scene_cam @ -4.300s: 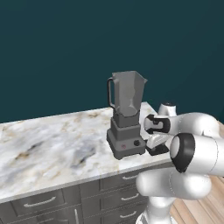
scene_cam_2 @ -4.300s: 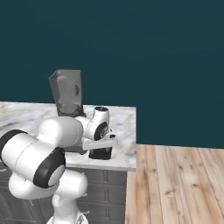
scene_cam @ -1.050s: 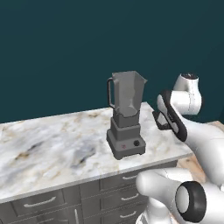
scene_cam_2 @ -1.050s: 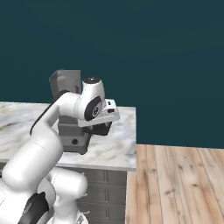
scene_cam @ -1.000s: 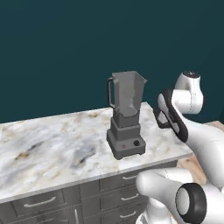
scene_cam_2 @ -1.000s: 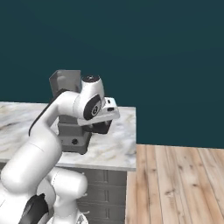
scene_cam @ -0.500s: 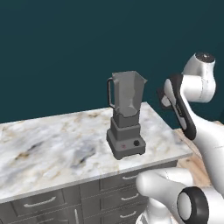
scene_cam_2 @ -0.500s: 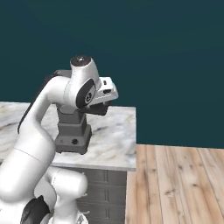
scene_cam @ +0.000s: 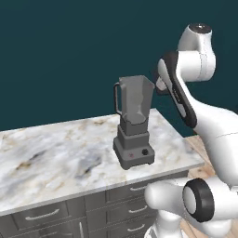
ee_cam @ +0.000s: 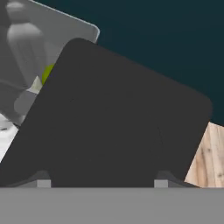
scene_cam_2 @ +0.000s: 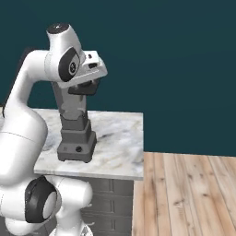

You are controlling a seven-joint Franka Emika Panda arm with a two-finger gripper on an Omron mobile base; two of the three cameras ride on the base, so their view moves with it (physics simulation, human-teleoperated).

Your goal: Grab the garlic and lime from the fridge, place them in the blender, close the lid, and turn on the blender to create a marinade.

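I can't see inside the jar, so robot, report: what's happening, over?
Jaws clamped on lid, raised beside blender. Lime in jar. Lid not yet on. Nothing blocking.

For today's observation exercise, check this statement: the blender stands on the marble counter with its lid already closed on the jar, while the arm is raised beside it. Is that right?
One detail is wrong: the lid is not on the jar. The left base view shows the blender jar open at the top, and the hand view shows the black lid held between the fingertips of the pincer. The blender does stand on the marble counter, with the arm raised beside it.

Marble counter (scene_cam: 56,153) w/ grey drawers (scene_cam: 42,216), teal wall (scene_cam_2: 175,55), wood floor (scene_cam_2: 189,193).
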